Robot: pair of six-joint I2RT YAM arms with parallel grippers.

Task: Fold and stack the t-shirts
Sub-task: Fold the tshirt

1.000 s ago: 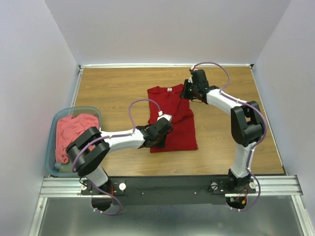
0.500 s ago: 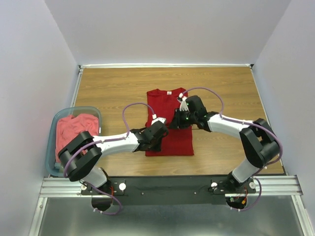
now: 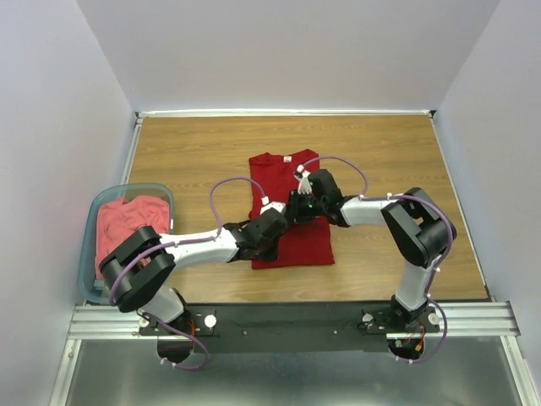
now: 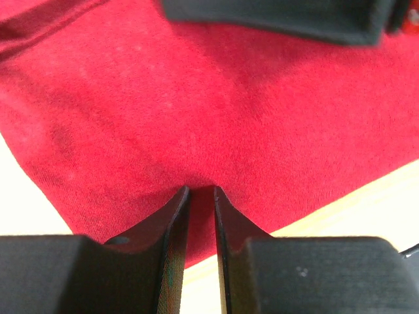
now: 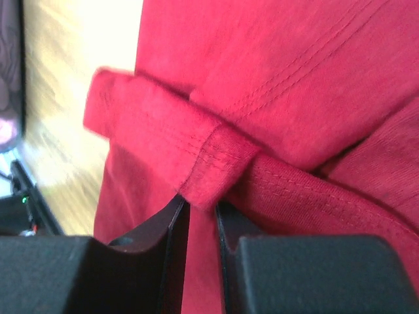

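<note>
- You have the deep crimson soft cloth t-shirt [image 3: 308, 245] lying flat in the middle of the wooden tabletop [image 3: 186, 152]. Its small white neck label [image 3: 288, 156] is at the far end.
- The right gripper [image 5: 200, 199] has its jaws clamped on a rolled, double-stitched sleeve hem [image 5: 216, 163]. A thick lump of red cloth sits between them. From above, this gripper [image 3: 302, 201] hangs over the shirt's middle, which suggests the sleeve is being carried inward to narrow the garment.
- The left gripper [image 4: 201, 188] has its jaws drawn to a thin slit at the shirt's near-left edge, with the cloth puckering toward the tips. I read that as a pinch on the fabric (the layer is thin, so treat this as a judgement). That hold likely anchors the body so the right arm's pull doesn't drag the whole shirt.
- The two grippers are close together over the shirt, so watch for the arms meeting.
- The lighter coral-pink cloth shirt [image 3: 127, 224] is bunched inside the translucent blue-grey plastic tub [image 3: 135, 187] at the tabletop's left edge. It is not yet folded, so most of the task remains.
</note>
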